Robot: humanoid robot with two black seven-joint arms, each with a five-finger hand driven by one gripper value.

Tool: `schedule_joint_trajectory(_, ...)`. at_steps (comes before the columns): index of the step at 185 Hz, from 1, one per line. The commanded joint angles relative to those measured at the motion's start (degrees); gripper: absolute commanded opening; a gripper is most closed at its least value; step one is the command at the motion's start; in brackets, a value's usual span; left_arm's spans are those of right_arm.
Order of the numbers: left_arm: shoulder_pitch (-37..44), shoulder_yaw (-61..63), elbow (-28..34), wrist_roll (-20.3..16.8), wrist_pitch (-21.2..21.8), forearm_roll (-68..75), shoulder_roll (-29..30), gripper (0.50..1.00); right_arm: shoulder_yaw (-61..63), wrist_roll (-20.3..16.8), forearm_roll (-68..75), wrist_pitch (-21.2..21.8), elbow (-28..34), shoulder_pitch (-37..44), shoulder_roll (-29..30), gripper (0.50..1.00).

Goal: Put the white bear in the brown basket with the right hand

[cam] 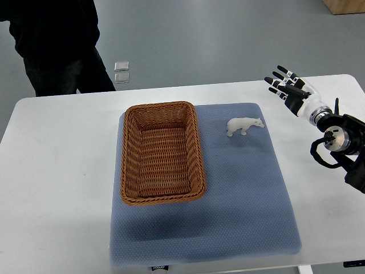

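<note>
on the blue mat (pixel 239 188), white bear (pixel 244 125) lies left of right hand's (pixel 290 90) spread fingers (pixel 278 80).

1. The brown basket (pixel 162 152), left of centre in the frame, is woven from wicker-like strands, ribbed and rough, with a faint sheen on its braided rim.
2. The white bear (pixel 244 125), right of centre, looks like smooth moulded plastic with a matt finish.
3. The blue-grey mat (pixel 239 200) under both has a finely dimpled, cloth-like or foam-like surface, matt throughout.
4. The table (pixel 57 171) is smooth, plain white, with a soft low gloss.
5. The right hand (pixel 288 88), upper right, has hard black and white shells, apparently plastic, slightly glossy; its wrist shows a bare metal joint.
6. The floor (pixel 228 34) along the top is smooth, grey and softly reflective.
</note>
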Motion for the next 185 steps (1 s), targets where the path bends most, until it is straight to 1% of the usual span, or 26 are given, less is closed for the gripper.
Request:
schedule_joint_trajectory(1,0.0,0.0,-0.05,0.0,-0.05,0.0,0.0,1.0,0.0,0.0,0.01,0.0,-0.05,0.0,0.05,0.924)
schedule_joint_trajectory(128,0.0,-0.18,0.03,0.0,-0.05,0.0,0.0,1.0,-0.09,0.09,-0.08,0.09,0.04,-0.62,0.14,0.924)
schedule_joint_trajectory(138,0.0,-0.18,0.03,0.0,0.04,0.0,0.0,1.0,0.0,0.09,-0.08,0.53,0.04,-0.62,-0.04,0.924)
schedule_joint_trajectory(163,0.0,-0.18,0.03,0.0,-0.05,0.0,0.0,1.0,0.0,0.09,0.01,3.17,-0.05,-0.62,-1.09,0.924)
schedule_joint_trajectory(185,0.0,-0.18,0.03,0.0,-0.05,0.0,0.0,1.0,0.0,0.09,-0.08,3.7,-0.05,-0.62,-1.09,0.924)
